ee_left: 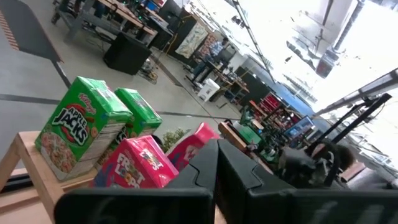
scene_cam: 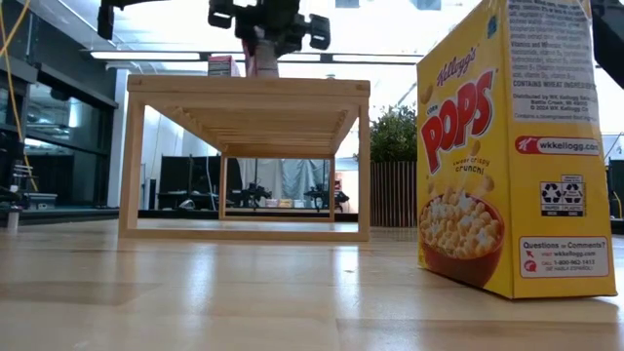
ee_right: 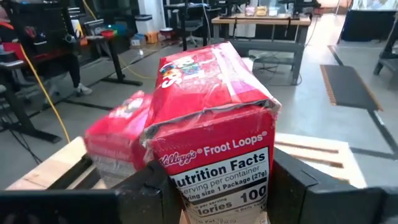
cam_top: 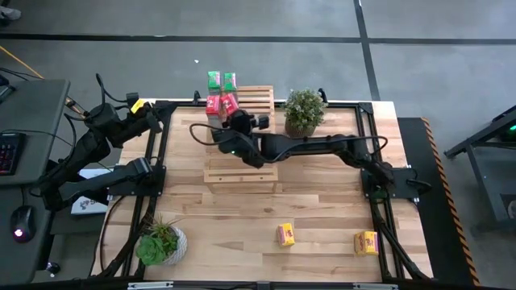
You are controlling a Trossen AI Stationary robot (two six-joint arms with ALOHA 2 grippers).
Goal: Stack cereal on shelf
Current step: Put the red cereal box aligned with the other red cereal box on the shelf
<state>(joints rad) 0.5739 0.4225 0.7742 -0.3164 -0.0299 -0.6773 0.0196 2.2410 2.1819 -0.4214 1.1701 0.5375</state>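
Note:
The light-wood slatted shelf (cam_top: 242,161) stands mid-table. At its far left end stand two green cereal boxes (cam_top: 214,80) (cam_top: 230,80) and a red one (cam_top: 213,105). My right gripper (cam_top: 234,119) is over that end, shut on a second red cereal box (ee_right: 214,124) beside the first (ee_right: 115,140). Two yellow cereal boxes (cam_top: 285,234) (cam_top: 366,242) stand on the tabletop near the front edge. My left gripper (ee_left: 214,177) is shut and holds nothing, drawn back at the table's far left corner. My right gripper pinches the red box between its two fingers (ee_right: 152,186), on the two sides flanking the nutrition panel (ee_right: 217,180). The fingers come nearly level from the table's near side. The box sits tilted above the shelf top. Whether its underside touches the slats is hidden.
A potted plant (cam_top: 304,113) stands just right of the shelf's far end, and another (cam_top: 161,242) at the near left corner. In the low view, one yellow box (scene_cam: 507,156) fills the right side. Open tabletop lies between the shelf and the yellow boxes.

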